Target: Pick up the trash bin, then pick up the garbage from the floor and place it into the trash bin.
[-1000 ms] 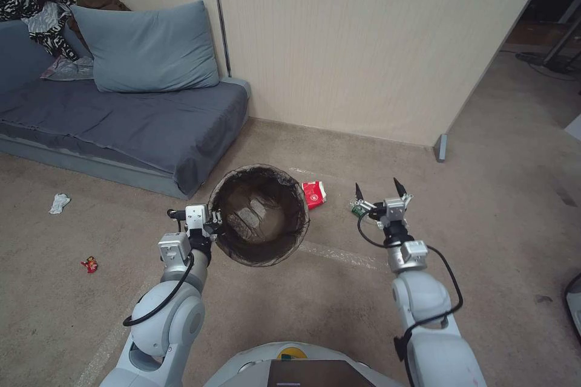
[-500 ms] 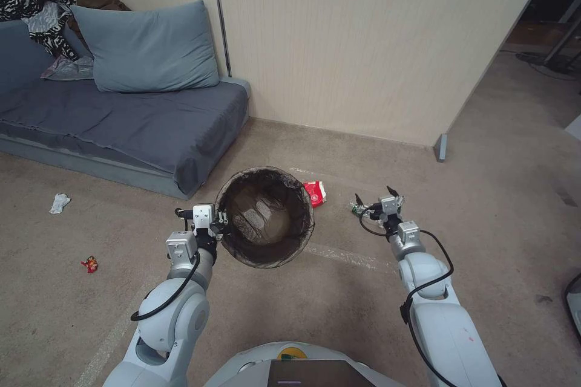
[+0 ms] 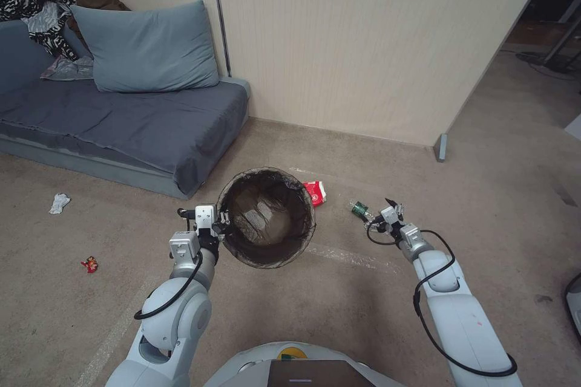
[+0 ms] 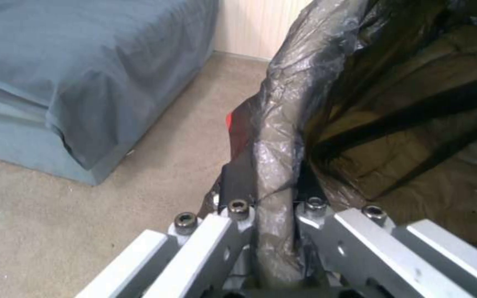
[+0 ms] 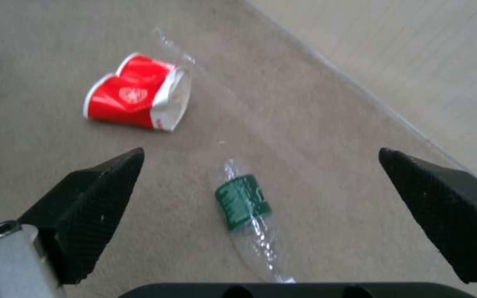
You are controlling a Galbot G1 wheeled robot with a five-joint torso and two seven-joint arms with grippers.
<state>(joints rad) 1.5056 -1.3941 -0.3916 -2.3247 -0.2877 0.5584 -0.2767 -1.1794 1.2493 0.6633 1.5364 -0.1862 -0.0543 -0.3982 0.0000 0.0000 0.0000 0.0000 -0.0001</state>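
Flanking the green bottle (image 5: 244, 203), wide-open right hand (image 5: 261, 194); left hand (image 4: 274, 215) clamping trash bin (image 3: 266, 217) rim beside red cup (image 5: 136, 97).

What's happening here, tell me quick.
The left gripper is shut on the rim of the trash bin, holding it near the sofa. The right gripper hangs open over a small green-labelled bottle on the carpet. A crushed red cup lies beside it, untouched.
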